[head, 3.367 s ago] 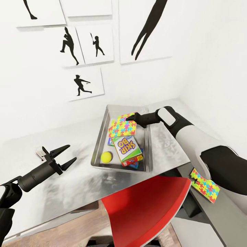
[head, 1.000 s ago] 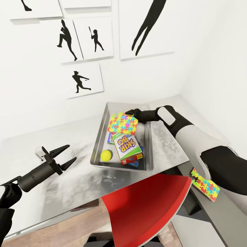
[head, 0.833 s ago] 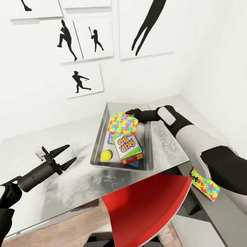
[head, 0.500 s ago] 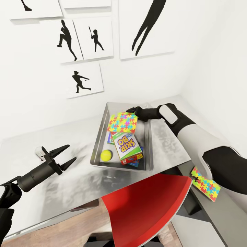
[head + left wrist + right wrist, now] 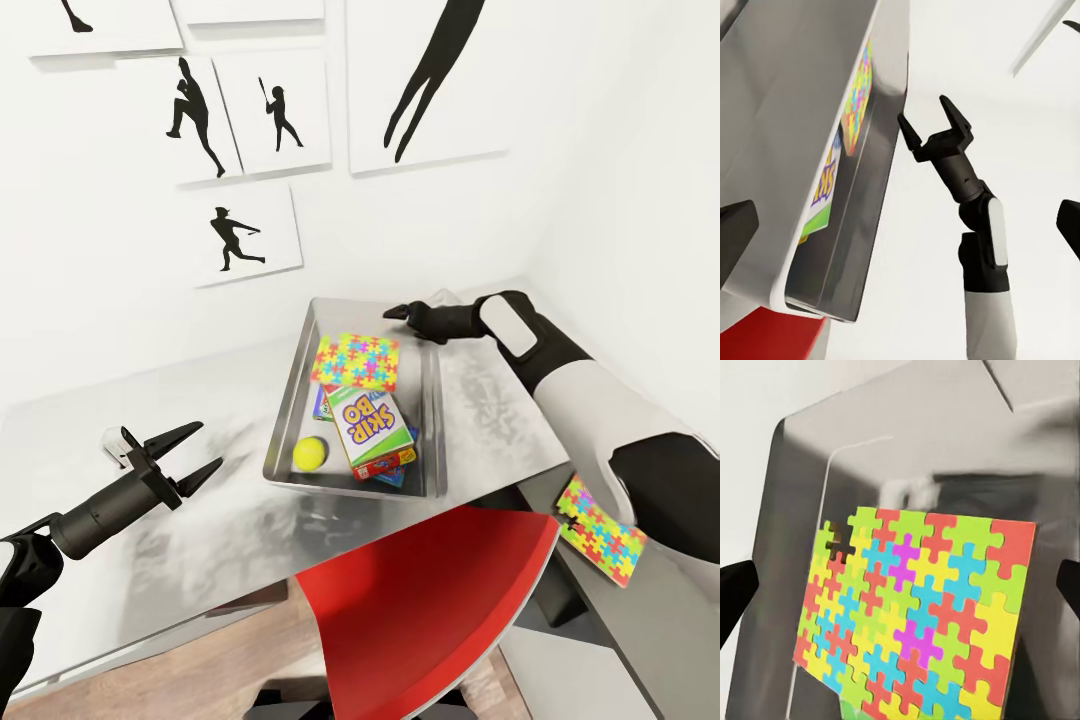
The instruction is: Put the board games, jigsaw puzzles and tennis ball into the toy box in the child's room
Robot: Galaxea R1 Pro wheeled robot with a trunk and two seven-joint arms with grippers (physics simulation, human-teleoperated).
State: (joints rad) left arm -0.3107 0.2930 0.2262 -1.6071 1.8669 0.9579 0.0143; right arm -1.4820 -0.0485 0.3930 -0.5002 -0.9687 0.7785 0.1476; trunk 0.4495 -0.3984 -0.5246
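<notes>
The left fingers (image 5: 192, 453) stand spread wide and hold nothing above the worktop (image 5: 200, 520). Ahead of them lies the toy box (image 5: 290, 400) with the tennis ball (image 5: 309, 453), board games (image 5: 372, 430) and one jigsaw puzzle (image 5: 355, 361). Just beyond this puzzle, the right fingers (image 5: 412, 312) are parted and hold nothing.

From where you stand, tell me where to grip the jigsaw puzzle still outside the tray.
Grip the jigsaw puzzle by its near edge, coming from the right arm's side: it is a thin sheet lying flat on the lower dark section, so only an edge pinch seems workable.
</notes>
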